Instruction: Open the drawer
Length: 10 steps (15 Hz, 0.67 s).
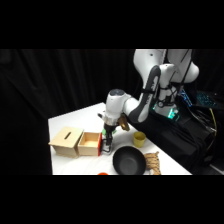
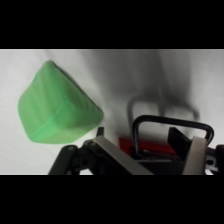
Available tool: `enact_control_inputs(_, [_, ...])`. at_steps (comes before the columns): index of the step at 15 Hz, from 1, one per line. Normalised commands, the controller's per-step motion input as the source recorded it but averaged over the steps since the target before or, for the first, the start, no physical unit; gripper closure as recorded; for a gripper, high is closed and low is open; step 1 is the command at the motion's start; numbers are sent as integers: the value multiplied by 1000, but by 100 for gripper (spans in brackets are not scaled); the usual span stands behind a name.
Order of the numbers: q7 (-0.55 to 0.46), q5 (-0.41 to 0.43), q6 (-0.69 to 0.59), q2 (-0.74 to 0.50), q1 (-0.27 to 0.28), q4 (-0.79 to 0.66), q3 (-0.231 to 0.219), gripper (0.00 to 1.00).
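The tan wooden box point(image 1: 65, 141) with a slotted top stands at the table's left. Its light-wood drawer point(image 1: 90, 143) is slid out to the right, the red-orange front panel point(image 1: 100, 145) facing my gripper point(image 1: 106, 145). In the wrist view the black loop handle point(image 2: 170, 125) rises from the red panel point(image 2: 145, 148). My gripper point(image 2: 157, 156) is at the handle with its fingers point(image 2: 195, 152) spread apart, one on each side. A green block point(image 2: 57, 105) lies on the white table just beyond, to the left.
A black pan point(image 1: 129, 161) sits close to the right of the gripper, near the table's front edge. Behind it stands a yellow cup point(image 1: 139, 138), and a tan, dark-striped item point(image 1: 152, 162) lies at the right. Something orange point(image 1: 102, 173) shows at the front edge.
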Motion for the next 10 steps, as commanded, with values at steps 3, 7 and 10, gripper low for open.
enact_control_inputs(3, [12, -254, -176, -628, 161, -395, -171, 0])
enact_control_inputs(7, [157, -402, -183, -688, 166, -431, -192, 0])
enact_control_inputs(10, [240, -489, -252, -688, -58, -354, 21, 0])
